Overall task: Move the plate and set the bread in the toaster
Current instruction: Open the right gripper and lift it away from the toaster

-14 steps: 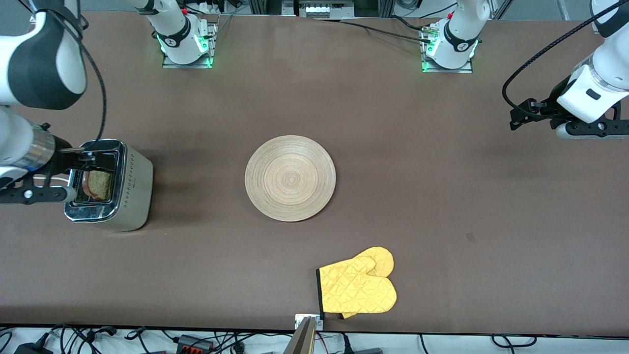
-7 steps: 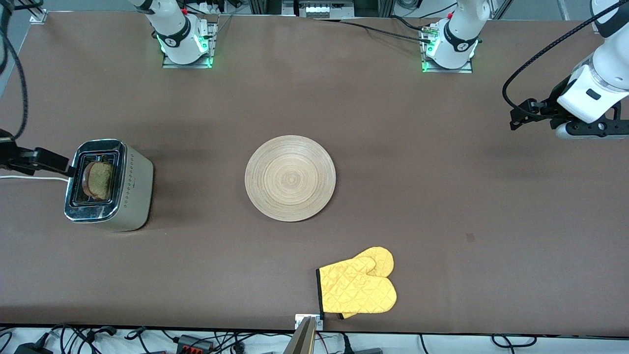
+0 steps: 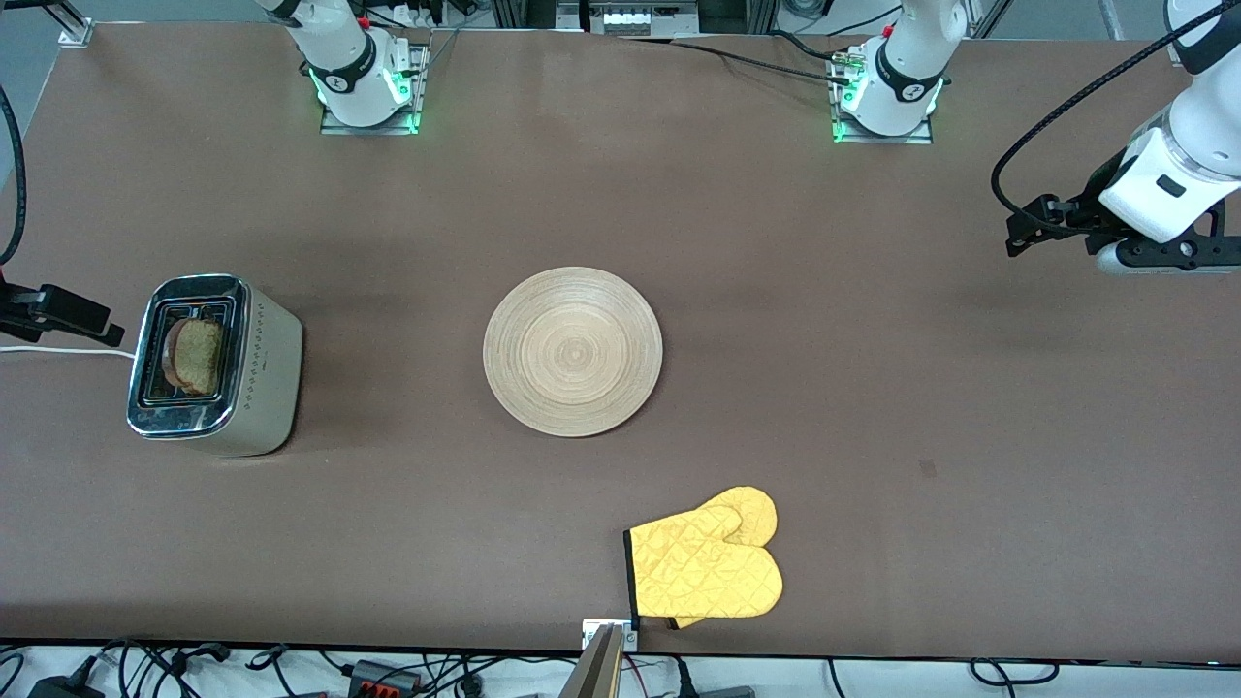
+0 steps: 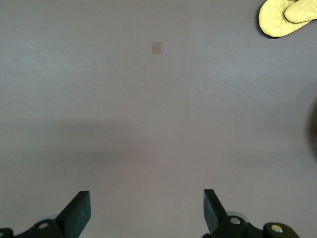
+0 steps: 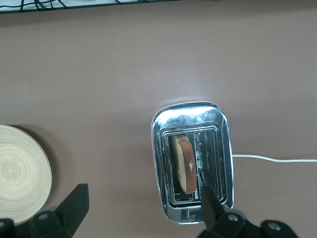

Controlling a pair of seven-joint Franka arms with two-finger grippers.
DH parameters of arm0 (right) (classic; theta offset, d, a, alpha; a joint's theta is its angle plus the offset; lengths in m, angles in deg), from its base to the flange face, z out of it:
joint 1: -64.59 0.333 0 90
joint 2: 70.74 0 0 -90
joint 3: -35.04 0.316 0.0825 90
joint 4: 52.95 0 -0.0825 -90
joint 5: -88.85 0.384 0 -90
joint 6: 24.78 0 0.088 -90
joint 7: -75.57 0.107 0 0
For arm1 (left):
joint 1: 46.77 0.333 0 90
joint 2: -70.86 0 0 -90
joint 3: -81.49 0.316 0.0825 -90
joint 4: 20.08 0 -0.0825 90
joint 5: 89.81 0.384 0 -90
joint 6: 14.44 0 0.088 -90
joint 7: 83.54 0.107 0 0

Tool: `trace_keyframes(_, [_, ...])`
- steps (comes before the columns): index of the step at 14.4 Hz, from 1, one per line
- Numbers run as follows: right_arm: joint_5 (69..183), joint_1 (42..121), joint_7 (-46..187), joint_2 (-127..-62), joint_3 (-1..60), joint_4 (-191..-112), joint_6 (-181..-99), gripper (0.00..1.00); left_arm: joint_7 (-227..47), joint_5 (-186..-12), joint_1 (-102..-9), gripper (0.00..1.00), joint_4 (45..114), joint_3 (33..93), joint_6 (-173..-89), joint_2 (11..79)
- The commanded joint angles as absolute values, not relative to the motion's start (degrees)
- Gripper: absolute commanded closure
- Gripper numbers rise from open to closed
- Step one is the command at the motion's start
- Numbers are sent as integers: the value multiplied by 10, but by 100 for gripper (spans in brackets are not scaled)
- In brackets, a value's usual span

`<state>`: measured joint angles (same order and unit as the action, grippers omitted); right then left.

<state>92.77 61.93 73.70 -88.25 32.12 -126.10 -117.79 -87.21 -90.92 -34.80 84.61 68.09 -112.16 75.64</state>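
Observation:
The toaster (image 3: pixel 264 368) stands toward the right arm's end of the table, and its chrome top (image 5: pixel 190 117) shows in the right wrist view. The bread (image 3: pixel 197 356) stands upright in one slot, brown crust up (image 5: pixel 184 163). The wooden plate (image 3: pixel 572 351) lies bare at mid-table, its edge also visible in the right wrist view (image 5: pixel 20 171). My right gripper (image 5: pixel 143 206) hangs open and empty high above the table beside the toaster. My left gripper (image 4: pixel 144 213) is open, empty, over bare table at the left arm's end, and that arm waits.
A pair of yellow oven mitts (image 3: pixel 705 567) lies near the table's front edge, nearer to the camera than the plate, also seen in the left wrist view (image 4: pixel 287 17). The toaster's white cord (image 3: pixel 58 351) runs off toward the table's end.
My right arm has drawn away from the toaster toward the table's end and almost left the front view. The bread stays in its slot. The left arm has not moved.

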Motion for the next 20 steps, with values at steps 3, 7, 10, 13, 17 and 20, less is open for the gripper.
trace_keyframes(3, [917, 612, 735, -843, 339, -1319, -1186, 0, -873, -919, -347, 0, 835, 683, -1112, 756])
trace_keyframes(7, [874, 622, 735, -760, 341, -1451, -1245, 0, -873, -919, -347, 0, 834, 683, -1112, 754])
trace_keyframes(10, [878, 619, 736, -735, 339, -1480, -1234, 0, -873, -919, -347, 0, 834, 684, -1112, 753])
trace_keyframes(13, [879, 621, 735, -733, 340, -1475, -1235, 0, -873, -919, -347, 0, 834, 684, -1112, 753])
trace_keyframes(17, [880, 621, 735, -731, 340, -1472, -1230, 0, -873, -919, -346, 0, 834, 684, -1112, 753])
trace_keyframes(20, [880, 622, 735, -726, 341, -1473, -1213, 0, -873, -919, -346, 0, 834, 685, -1112, 753])
